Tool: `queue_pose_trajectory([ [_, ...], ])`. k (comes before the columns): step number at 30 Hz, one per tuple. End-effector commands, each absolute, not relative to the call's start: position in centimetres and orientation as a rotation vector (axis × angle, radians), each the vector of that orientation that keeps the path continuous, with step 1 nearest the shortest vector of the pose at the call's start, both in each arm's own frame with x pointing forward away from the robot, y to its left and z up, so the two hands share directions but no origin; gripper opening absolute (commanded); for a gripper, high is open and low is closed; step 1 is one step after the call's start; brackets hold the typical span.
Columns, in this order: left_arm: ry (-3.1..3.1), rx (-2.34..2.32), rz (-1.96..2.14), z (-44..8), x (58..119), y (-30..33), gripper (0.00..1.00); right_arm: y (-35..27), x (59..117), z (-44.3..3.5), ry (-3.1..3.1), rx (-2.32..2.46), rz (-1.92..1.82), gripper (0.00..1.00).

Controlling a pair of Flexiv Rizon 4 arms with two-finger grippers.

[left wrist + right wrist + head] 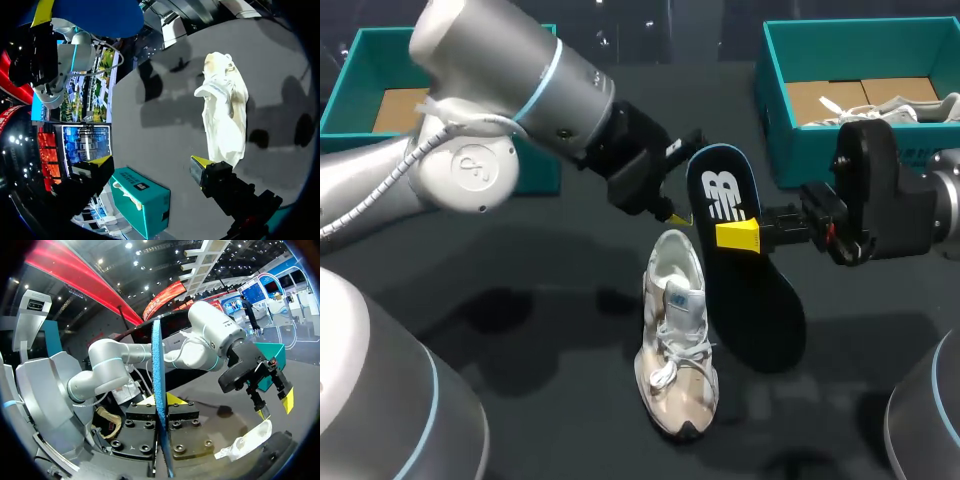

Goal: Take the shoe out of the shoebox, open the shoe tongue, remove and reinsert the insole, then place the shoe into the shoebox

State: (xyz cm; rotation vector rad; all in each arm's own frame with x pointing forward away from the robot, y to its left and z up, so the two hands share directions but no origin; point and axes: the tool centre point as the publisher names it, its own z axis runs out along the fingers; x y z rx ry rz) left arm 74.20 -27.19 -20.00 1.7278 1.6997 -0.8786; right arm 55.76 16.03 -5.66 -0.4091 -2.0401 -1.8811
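A pale, cream-coloured shoe lies on the dark table, toe toward me. My right gripper is shut on the dark, blue-rimmed insole, held in the air just right of the shoe. In the right wrist view the insole stands edge-on between the yellow fingertips. My left gripper hangs open above the shoe's heel, holding nothing. From the left wrist view its gripper is wide apart, with the shoe ahead of it on the table.
A teal shoebox at the back right holds another pale shoe. A second teal shoebox stands at the back left, partly behind my left arm. Bare table lies in front of and to the left of the shoe.
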Motion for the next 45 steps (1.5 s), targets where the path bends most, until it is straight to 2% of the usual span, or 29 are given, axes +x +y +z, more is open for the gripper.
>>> queue_pose_trajectory([
  [1, 1.554, 1.586, -1.029, -19.0, 75.1, -26.8, 1.0, 16.2, 55.8, -5.8, -2.04, -0.411, -1.88, 0.0],
  [15, 1.233, 1.368, -1.111, -12.0, 74.5, -25.8, 1.0, 16.2, 55.8, -5.8, -2.04, -0.411, -1.88, 0.0],
  [30, 1.183, 1.299, -1.142, -11.6, 75.0, -25.4, 1.0, 16.2, 55.8, -5.8, -2.04, -0.411, -1.88, 0.0],
  [45, 1.244, 1.259, -1.132, -11.2, 74.9, -22.5, 1.0, 10.0, 66.5, -8.5, -1.722, -0.616, -1.807, 0.0],
])
